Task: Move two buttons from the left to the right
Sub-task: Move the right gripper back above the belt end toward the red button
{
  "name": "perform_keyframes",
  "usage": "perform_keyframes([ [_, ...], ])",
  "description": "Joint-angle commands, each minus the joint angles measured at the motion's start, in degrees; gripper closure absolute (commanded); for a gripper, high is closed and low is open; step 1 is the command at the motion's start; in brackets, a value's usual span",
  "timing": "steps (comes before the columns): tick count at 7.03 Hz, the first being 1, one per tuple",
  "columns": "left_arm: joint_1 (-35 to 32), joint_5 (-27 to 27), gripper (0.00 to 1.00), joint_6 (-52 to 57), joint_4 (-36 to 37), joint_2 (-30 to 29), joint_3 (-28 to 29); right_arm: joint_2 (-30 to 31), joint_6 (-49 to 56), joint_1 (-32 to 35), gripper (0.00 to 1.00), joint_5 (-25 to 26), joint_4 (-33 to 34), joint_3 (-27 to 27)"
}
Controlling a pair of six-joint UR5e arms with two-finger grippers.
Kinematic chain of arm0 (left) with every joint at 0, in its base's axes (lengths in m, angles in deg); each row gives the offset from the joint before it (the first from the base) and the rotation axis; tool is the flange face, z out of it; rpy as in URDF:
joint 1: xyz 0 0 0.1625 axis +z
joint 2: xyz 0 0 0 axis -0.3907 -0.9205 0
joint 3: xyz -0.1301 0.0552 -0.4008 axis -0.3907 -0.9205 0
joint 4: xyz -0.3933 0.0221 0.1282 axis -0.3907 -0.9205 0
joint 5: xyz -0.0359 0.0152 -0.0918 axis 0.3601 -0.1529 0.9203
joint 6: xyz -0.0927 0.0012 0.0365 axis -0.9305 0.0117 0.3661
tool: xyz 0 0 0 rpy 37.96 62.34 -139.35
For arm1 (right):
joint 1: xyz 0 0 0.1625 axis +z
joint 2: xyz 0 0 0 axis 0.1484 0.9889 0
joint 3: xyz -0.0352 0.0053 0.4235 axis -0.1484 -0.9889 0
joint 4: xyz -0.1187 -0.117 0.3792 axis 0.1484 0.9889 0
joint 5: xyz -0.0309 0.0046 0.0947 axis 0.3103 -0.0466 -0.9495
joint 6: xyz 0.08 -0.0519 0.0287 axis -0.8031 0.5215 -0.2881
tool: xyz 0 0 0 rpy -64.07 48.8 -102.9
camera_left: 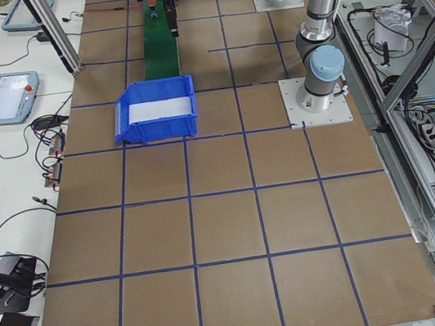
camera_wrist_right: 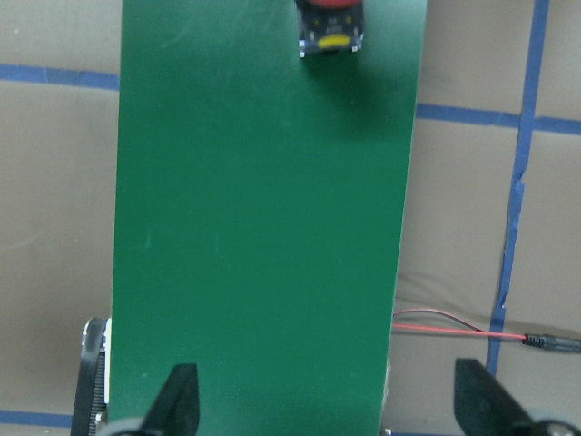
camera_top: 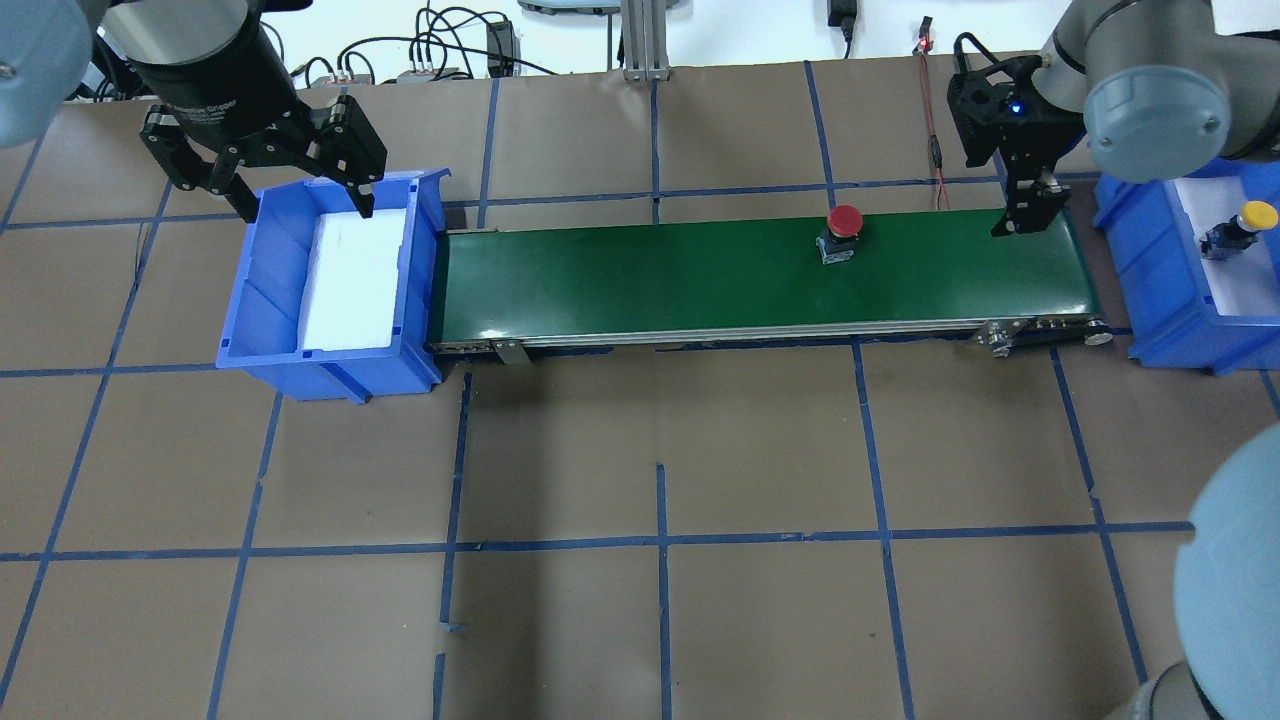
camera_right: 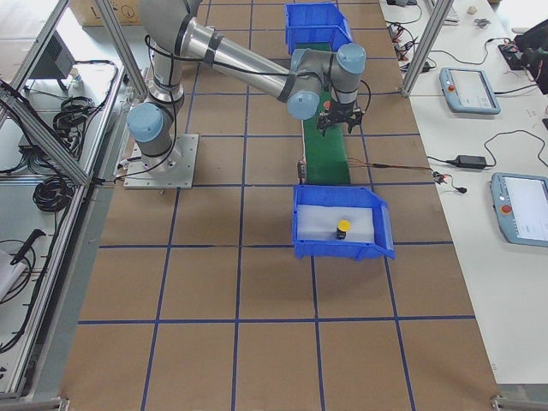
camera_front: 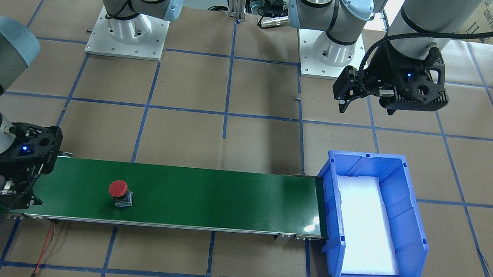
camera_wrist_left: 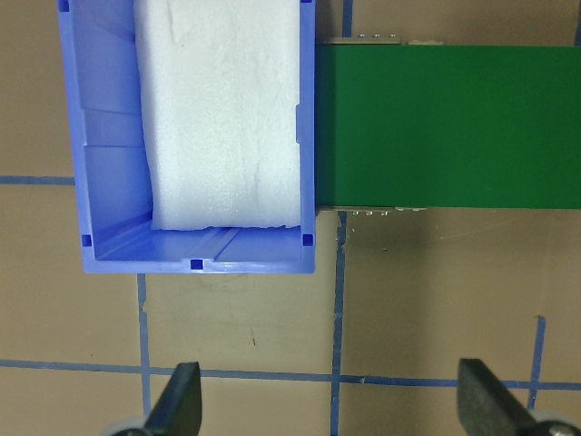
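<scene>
1. The left pincer (camera_wrist_left: 331,404) is released. Its fingers (camera_wrist_left: 177,404) are spread wide with nothing between them, and it hangs raised above the counter (camera_top: 650,600).
2. In the left wrist view, a blue bin (camera_wrist_left: 100,182) lined with white foam (camera_wrist_left: 222,109) lies below and ahead of the left pincer's fingertips. One end of the green belt (camera_top: 650,280) meets this bin.
3. The right pincer (camera_wrist_right: 327,404) is released, its fingers apart and gripping nothing. It hangs over the other end of the green belt.
4. The red button (camera_wrist_right: 331,23) stands cap up on the green belt. It is ahead of the right pincer's fingertips, well apart from them, on the side toward the left pincer.
5. The yellow button (camera_top: 1255,215) rests on foam inside a second blue bin (camera_top: 1150,300). This bin is near the right pincer, on the side away from the red button.
</scene>
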Motion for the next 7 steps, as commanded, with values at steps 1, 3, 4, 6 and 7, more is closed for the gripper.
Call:
perform_keyframes([
  [1,0.0,0.01,0.0,0.0,0.0,0.0,-0.09,0.21,-1.94,2.3,0.0,0.09,0.14,0.19],
  [3,0.0,0.01,0.0,0.09,0.0,0.0,0.0,-0.05,-1.94,2.3,0.0,0.09,0.14,0.27],
  [4,0.0,0.01,0.0,0.0,0.0,0.17,-0.09,-0.31,-1.94,2.3,0.0,0.01,0.57,0.27],
  [6,0.0,0.01,0.0,0.0,0.0,0.0,-0.09,-0.32,-3.78,2.21,0.0,-0.34,0.66,1.23],
  [7,0.0,0.01,0.0,0.0,0.0,0.0,0.0,-0.4,-3.96,2.03,0.0,-0.26,3.97,3.24],
])
